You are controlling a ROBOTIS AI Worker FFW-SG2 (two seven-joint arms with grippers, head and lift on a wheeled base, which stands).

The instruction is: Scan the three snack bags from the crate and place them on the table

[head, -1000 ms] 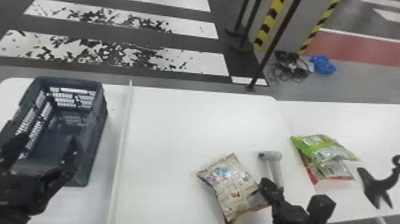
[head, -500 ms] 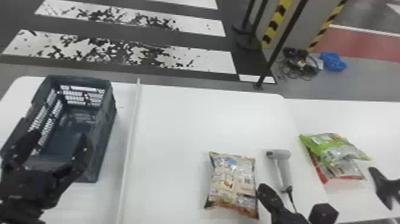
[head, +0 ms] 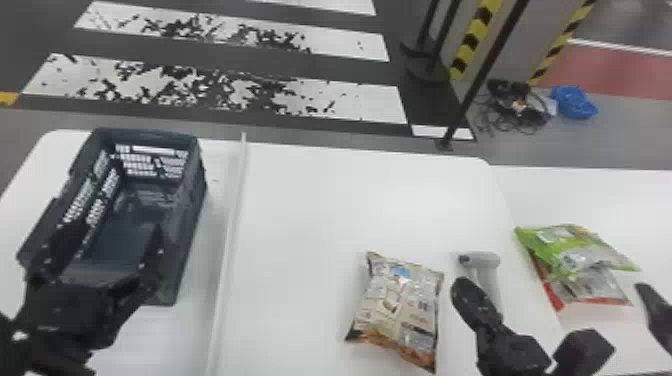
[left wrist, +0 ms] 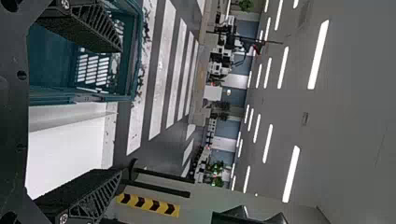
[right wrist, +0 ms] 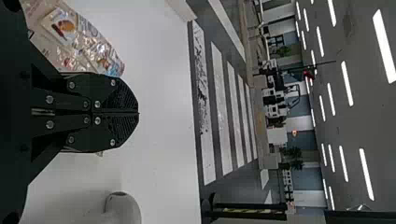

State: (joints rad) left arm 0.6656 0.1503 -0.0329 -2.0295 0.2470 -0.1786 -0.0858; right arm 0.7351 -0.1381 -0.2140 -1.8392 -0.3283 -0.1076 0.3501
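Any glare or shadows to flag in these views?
Both wrist views: ceiling lights show as stark white strips. Right wrist view: highlights glint on the snack bag, and a soft shadow lies on the table beside the scanner. Head view: the tabletop is bright, the crate much darker.

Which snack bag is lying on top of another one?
The green bag, at far right: it overlaps the red-edged one, while the beige bag lies by itself.

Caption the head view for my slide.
Crate left, one snack bag beside a handheld scanner, two overlapping bags right.
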